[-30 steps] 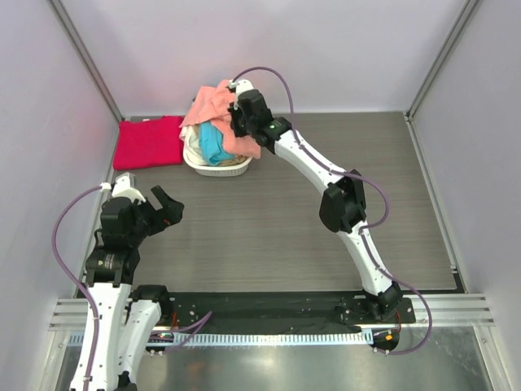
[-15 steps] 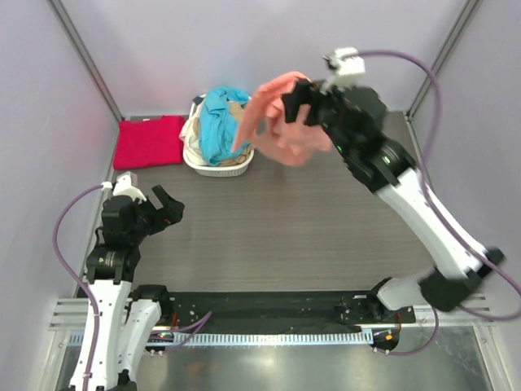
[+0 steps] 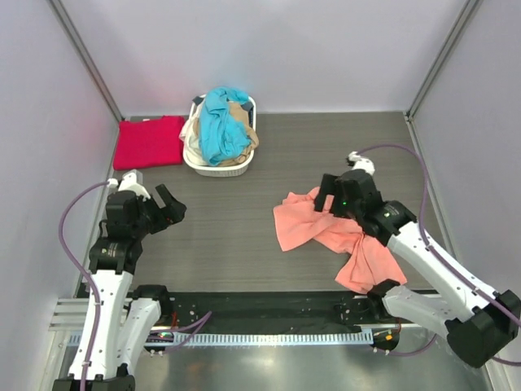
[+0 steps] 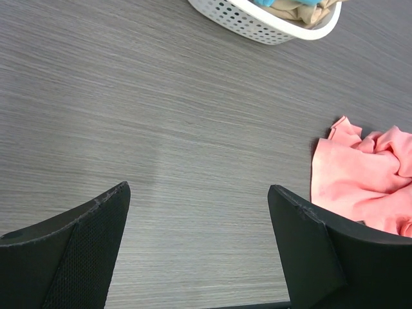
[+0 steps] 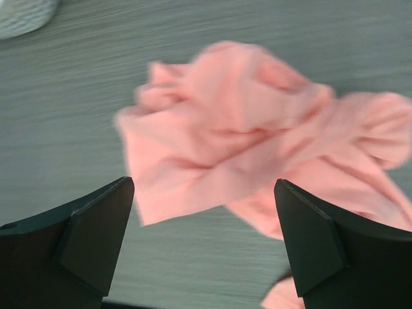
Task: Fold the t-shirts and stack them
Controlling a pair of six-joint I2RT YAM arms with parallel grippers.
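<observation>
We hang our right pincer (image 5: 203,185), jaws apart and empty, just over the crumpled pink shirt (image 3: 313,228), which lies on the desk (image 3: 244,204) stretching back toward that arm's base, well right of our left pincer (image 4: 198,188), also apart.

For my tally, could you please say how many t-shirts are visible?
At least 5: salmon-pink crumpled on the table, red folded far-left, teal, beige and cream-white in the basket; others may hide.

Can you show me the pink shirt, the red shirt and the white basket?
pink shirt (image 3: 305,224): top view, on the crumpled cloth left of the arm.
red shirt (image 3: 149,142): top view, middle of the folded cloth.
white basket (image 3: 216,170): top view, on its near wall.
</observation>
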